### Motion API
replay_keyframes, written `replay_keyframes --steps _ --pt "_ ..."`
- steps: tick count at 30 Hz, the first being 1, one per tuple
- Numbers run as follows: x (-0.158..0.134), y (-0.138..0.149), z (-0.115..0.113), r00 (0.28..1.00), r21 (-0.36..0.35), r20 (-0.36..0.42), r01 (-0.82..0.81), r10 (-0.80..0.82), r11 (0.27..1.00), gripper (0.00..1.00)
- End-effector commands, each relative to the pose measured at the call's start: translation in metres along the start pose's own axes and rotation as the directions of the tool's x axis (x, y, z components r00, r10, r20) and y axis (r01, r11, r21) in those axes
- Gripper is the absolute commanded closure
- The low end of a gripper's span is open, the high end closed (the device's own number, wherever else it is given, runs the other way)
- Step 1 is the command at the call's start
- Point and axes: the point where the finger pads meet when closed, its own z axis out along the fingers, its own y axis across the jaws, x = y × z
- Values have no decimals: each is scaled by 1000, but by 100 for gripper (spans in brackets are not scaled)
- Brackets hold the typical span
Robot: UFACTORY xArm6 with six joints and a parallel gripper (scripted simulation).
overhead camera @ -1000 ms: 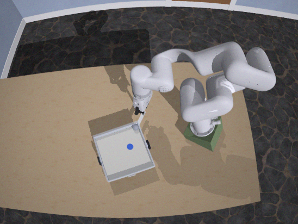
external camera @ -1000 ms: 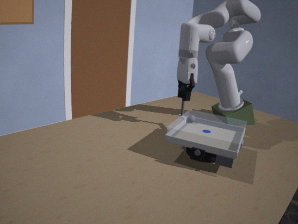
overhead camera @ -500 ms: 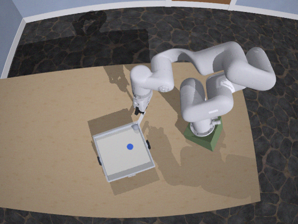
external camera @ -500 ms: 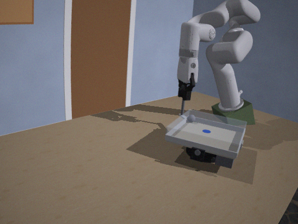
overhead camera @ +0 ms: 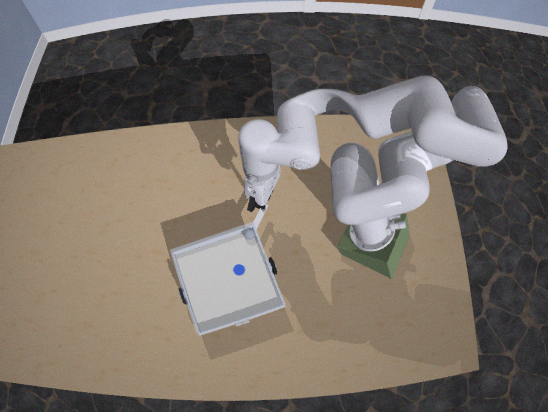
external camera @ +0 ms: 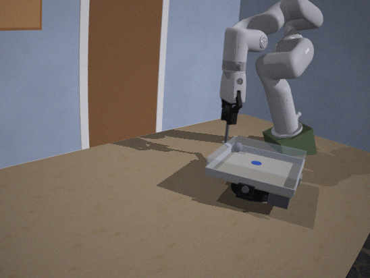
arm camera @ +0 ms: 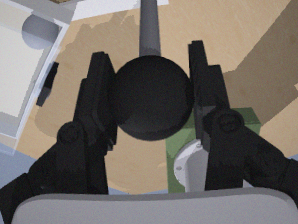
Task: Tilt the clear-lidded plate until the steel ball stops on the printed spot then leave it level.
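In the wrist view the gripper [arm camera: 152, 90] is seen clamped about halfway closed on a dark round knob [arm camera: 152, 98], from which a grey handle rod [arm camera: 149, 24] runs down to the plate's corner. Beyond it, the plate [overhead camera: 239, 324] is carried on a dark pivot mount [external camera: 248, 193] above the table [overhead camera: 75, 240] and appears tipped, with the handle corner held lower than the far rim. The steel ball [overhead camera: 248, 233] is lodged in that corner, against the walls and well apart from the blue spot [overhead camera: 239, 270] printed near the middle of the plate. Farther back, the arm's green base [overhead camera: 395, 262] is seen. The main risk is judged to be overshoot: if the corner is raised too sharply, the ball could be sent rolling past the spot to the opposite wall. If the knob is released before the plate is levelled, a residual tilt could be left.
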Motion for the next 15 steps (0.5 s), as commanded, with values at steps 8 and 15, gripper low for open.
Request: replay_keyframes --steps 8,15 --pt "3 -3 -7 1000 5 -10 -1 1 1000 100" --pt "3 -3 -8 1000 5 -10 -1 1 1000 100"
